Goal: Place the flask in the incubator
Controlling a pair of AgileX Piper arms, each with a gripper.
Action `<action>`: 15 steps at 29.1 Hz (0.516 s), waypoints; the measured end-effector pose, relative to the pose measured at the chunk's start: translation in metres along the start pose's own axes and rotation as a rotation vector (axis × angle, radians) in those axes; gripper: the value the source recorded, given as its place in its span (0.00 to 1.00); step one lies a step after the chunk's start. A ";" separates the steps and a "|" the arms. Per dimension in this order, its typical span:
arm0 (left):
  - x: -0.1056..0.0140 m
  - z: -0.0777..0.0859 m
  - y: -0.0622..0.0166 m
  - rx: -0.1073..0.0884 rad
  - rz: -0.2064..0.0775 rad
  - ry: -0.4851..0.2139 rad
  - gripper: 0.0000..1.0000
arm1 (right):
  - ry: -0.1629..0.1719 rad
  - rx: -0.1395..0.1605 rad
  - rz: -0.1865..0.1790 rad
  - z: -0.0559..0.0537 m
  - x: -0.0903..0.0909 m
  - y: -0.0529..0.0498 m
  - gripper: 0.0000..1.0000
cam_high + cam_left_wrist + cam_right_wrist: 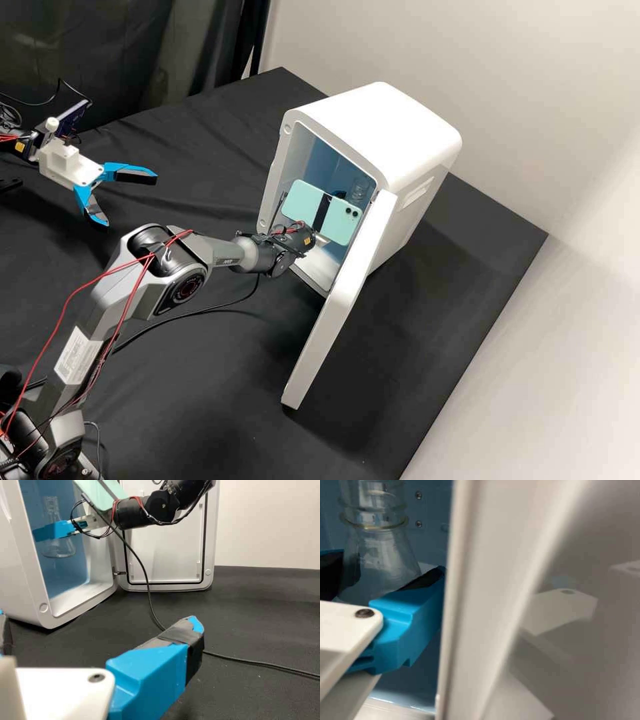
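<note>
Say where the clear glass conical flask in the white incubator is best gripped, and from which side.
Probably the narrow neck of the clear glass conical flask, approached level through the white incubator's open front: it stands upright, walled in elsewhere.

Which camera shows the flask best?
The left wrist view: nearly the whole flask shows inside the incubator. The right wrist view crops it to neck and shoulder. In the high view the phone on the arm hides all but its neck.

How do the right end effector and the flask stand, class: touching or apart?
Touching. In the right wrist view the right end effector clamps the flask, no gap at the glass.
</note>
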 end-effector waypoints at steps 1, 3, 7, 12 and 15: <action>0.000 0.000 0.0000 0.000 0.000 0.000 1.00 | 0.003 -0.010 -0.003 -0.001 0.001 -0.002 0.00; 0.000 0.000 0.0000 0.000 0.000 0.000 1.00 | 0.004 -0.008 -0.005 -0.001 0.003 -0.004 0.00; 0.000 0.000 0.0000 0.000 0.000 0.000 1.00 | 0.005 -0.002 -0.009 -0.001 0.009 -0.009 0.00; 0.000 0.000 0.0000 0.000 0.000 0.000 1.00 | -0.003 0.005 -0.011 -0.001 0.011 -0.009 0.00; 0.000 0.000 0.0000 0.000 0.000 0.000 1.00 | -0.004 -0.004 -0.009 -0.002 0.012 -0.007 0.00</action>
